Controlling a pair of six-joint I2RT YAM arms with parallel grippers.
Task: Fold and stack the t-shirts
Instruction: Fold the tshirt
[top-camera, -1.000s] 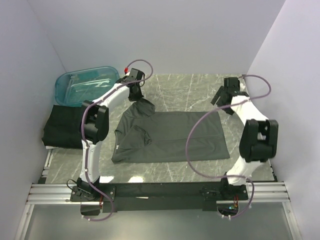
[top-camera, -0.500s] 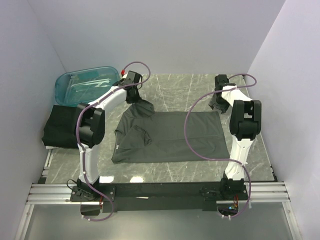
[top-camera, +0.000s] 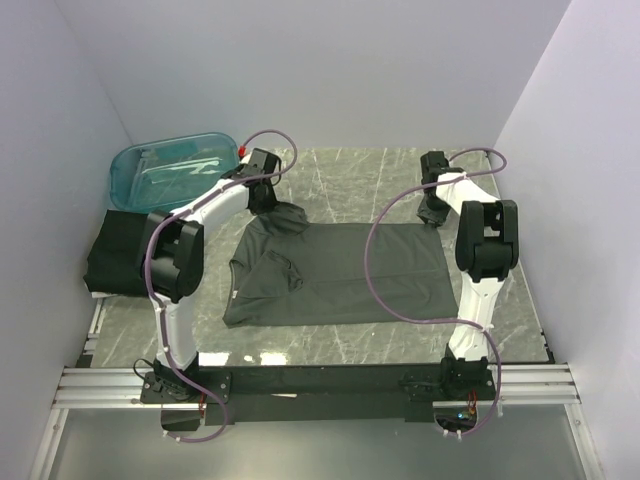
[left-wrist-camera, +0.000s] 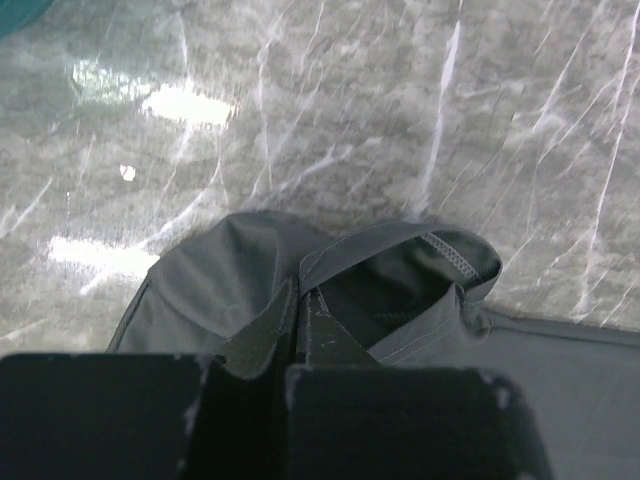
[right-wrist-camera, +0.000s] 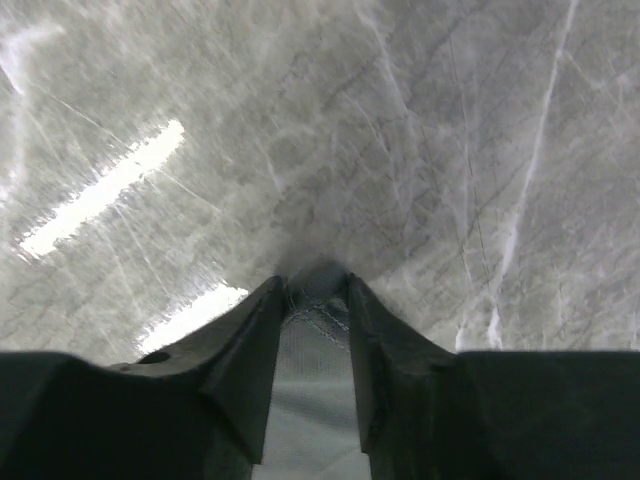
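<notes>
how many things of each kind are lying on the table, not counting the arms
spread t-shirt: 1
dark fabric pile: 1 (the number of shirts in it cannot be told)
teal tub: 1
total: 3

White arms (top-camera: 220, 193) with black joints (top-camera: 175, 262), black end effectors (left-wrist-camera: 297, 300) and looping mauve cables (top-camera: 366, 262).

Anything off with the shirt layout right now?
Nothing spilled or damaged. The spread t-shirt lies uneven: one sleeve is flopped onto the chest, and the far sleeve is bunched up where the left gripper pinches it. The right gripper straddles the far hem corner, jaws closing.
</notes>
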